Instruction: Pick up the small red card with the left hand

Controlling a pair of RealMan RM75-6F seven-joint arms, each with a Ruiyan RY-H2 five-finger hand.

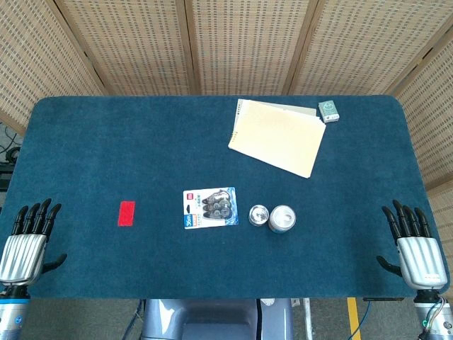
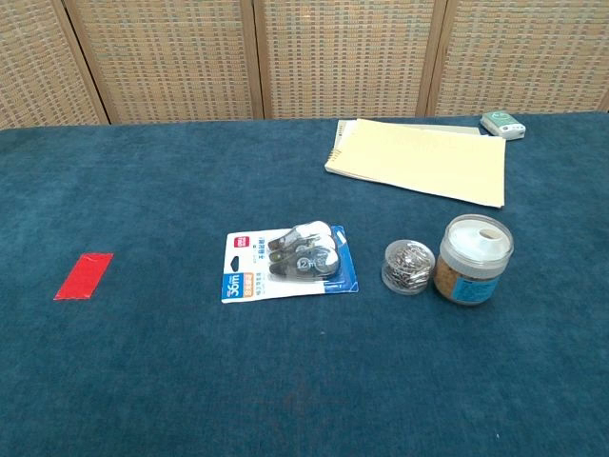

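Resting at the near left corner of the table (image 1: 85,142), the left hand (image 1: 25,244) shows its back to the head camera, fingers straight and slightly apart, thumb out to the side, holding nothing. The right hand (image 1: 414,244) mirrors it at the near right corner, equally empty. From the left hand, the red card (image 1: 127,213) lies at about two o'clock, flat on the blue cloth and apart from everything else.

It looks thin, light and probably a bit flexible, so lying flush on soft fabric it may be hard to get under; pinching a long edge seems the best bet.

Further out at three o'clock sit a blister pack (image 1: 210,207), a small round tin (image 1: 259,214) and a jar (image 1: 282,219). Nothing stands between hand and card. A pad of paper (image 1: 277,137) and a small box (image 1: 328,111) lie far off at two o'clock.
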